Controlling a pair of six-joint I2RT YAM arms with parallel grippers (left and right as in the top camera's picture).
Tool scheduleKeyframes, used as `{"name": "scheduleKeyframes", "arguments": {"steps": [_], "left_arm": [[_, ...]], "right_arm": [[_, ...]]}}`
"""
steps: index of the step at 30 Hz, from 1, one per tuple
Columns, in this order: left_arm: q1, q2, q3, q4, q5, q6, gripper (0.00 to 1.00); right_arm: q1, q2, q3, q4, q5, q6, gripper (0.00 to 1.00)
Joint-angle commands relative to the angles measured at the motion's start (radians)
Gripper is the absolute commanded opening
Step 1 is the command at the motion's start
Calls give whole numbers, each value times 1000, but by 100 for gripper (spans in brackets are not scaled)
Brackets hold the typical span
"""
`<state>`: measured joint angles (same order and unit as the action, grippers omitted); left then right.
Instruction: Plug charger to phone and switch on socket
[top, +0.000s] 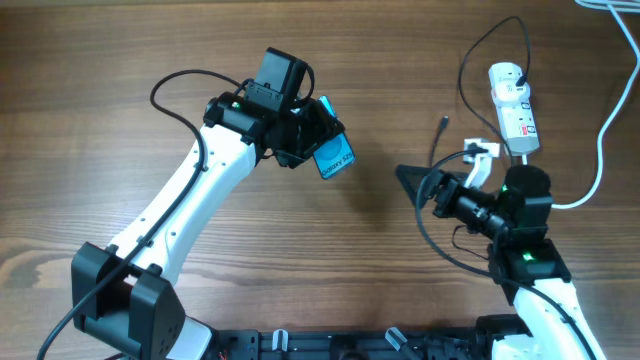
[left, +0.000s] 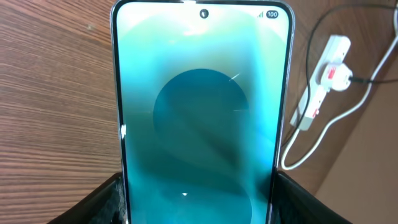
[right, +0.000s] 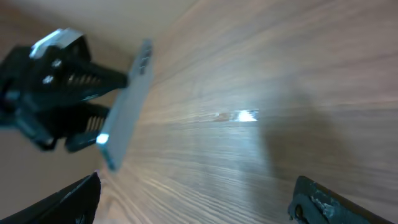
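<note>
1. Phone (top: 334, 157): clamped in my left gripper (top: 305, 140), above the table (top: 100, 80), free end turned rightward, presumably to present its port.
2. My right gripper (top: 413, 185): jaws wide, empty, facing the phone.
3. Plug tip of the charger (top: 443, 122): lying near the socket (top: 513, 105), not yet picked up.

— What does everything stand on?
— A bench (top: 300, 60) of brown wood, with darker grain running side to side in the overhead view.
— And the light?
— A small white glare (right: 241, 116) lies on the wood in the right wrist view. A soft shadow (top: 375, 195) falls near the middle.
</note>
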<state>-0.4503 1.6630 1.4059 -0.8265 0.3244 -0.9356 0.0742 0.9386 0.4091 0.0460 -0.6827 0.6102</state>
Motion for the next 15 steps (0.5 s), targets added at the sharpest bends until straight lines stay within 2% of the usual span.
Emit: {"name": "scheduleKeyframes", "arguments": {"steps": [1,7,13,15], "left_arm": [[5,-31,23,16,-51,-86,20],[5,-31,22,72,-56,-204,21],[5,-29,22,75,-53,-225,21],[3,-29,22,75,-53,-225,21]], "right_arm": [[60,33,19,60,-28,-34,99],[182,105,19,194,76,-34,100],[249,214,19,400,88,-29,99],[275,273,19,500,93,14,99]]}}
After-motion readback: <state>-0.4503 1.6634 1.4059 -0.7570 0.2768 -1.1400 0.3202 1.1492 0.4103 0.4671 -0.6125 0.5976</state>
